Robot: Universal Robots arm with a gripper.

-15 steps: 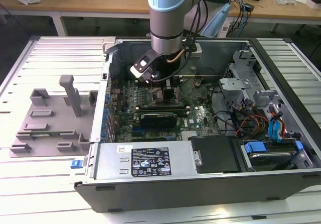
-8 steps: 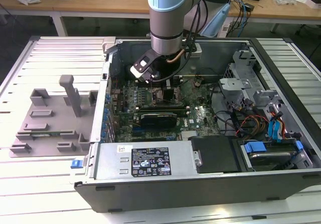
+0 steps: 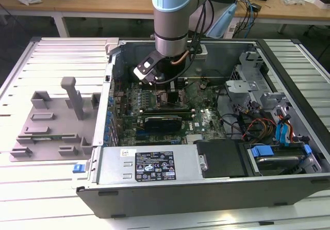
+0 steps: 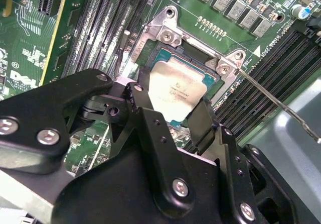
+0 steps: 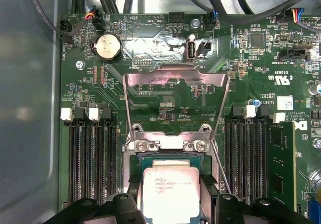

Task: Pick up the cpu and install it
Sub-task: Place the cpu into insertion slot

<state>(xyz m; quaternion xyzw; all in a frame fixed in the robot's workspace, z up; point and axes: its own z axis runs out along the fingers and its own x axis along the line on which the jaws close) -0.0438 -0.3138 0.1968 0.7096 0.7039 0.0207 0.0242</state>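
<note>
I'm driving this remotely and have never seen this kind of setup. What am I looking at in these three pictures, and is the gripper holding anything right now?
The exterior view comes from a camera off the arm. In it a grey and pale blue robot arm reaches into an open computer case lying on a slatted table. A grey fixture tray lies beside the case, on the exterior view's left.

Both wrist views come from cameras riding on the arm and look at the green motherboard. In them the black gripper has a finger on each side of the cpu, the pale silver square chip, but is not shut on it. The cpu is right over the socket, whose metal cover is swung open. I cannot tell whether it is fully seated.
</note>
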